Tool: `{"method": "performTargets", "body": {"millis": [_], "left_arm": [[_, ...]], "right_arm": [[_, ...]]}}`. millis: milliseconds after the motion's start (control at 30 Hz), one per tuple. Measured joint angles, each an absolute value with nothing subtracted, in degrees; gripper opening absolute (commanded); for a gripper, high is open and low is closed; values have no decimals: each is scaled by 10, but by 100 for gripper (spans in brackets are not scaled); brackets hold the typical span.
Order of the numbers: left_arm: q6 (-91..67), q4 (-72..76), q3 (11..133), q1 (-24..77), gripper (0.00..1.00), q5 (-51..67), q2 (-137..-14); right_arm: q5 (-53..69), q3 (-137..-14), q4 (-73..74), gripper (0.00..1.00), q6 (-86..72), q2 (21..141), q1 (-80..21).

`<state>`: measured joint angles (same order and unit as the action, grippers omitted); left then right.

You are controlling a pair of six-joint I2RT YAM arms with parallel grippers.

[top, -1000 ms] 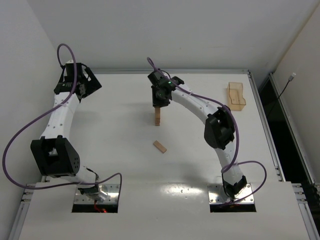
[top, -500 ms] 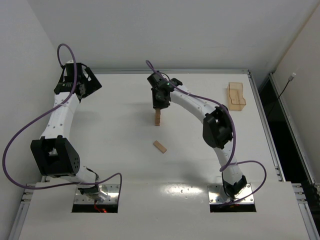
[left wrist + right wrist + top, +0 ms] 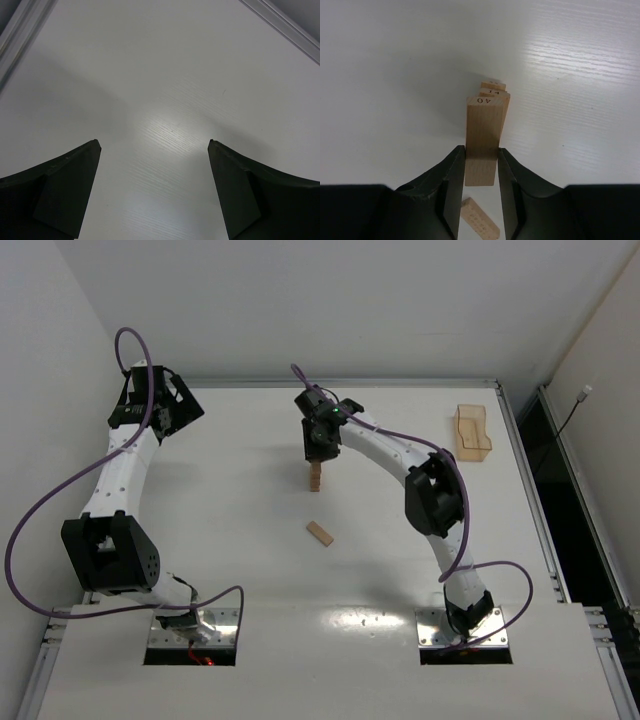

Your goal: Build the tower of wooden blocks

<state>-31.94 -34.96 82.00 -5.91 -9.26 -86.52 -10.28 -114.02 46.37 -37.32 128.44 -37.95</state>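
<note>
The tower point(image 3: 315, 480) is a short narrow stack of tan bars at the table's middle back. My right gripper point(image 3: 318, 452) hangs right over it, shut on a wood block point(image 3: 482, 135) that lies lengthwise between the jaws. Past that block's far end, the numbered ends of the stacked bars point(image 3: 495, 91) show. One loose wood block point(image 3: 319, 533) lies flat on the table nearer the bases, also seen under the jaws point(image 3: 480, 223). My left gripper point(image 3: 178, 408) is at the far left corner, open point(image 3: 155, 145) over bare table, with nothing between its fingers.
A translucent orange tray point(image 3: 472, 432) stands at the back right near the table's edge. A metal rail point(image 3: 280, 22) borders the table close to the left gripper. White walls close in on the left and at the back.
The right gripper, still holding the block, has come down a little over the tower. The left arm has not moved.
</note>
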Motion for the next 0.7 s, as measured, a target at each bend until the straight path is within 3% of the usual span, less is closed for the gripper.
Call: {"method": "performTargets", "body": {"millis": [233,567,700], "left_arm": [[-319,-350,820,-59,87,-93,-865],[-319,-350,820,-59,87,-90,-865],[-319,-349,819,-59,87,-88,-865]], "right_arm": [[-98,-1140,463,62,-368,1284,-380],[-75,-1136,450,65,-308,1277,-385],[-41,-1045,406,65,-240,1188,-404]]}}
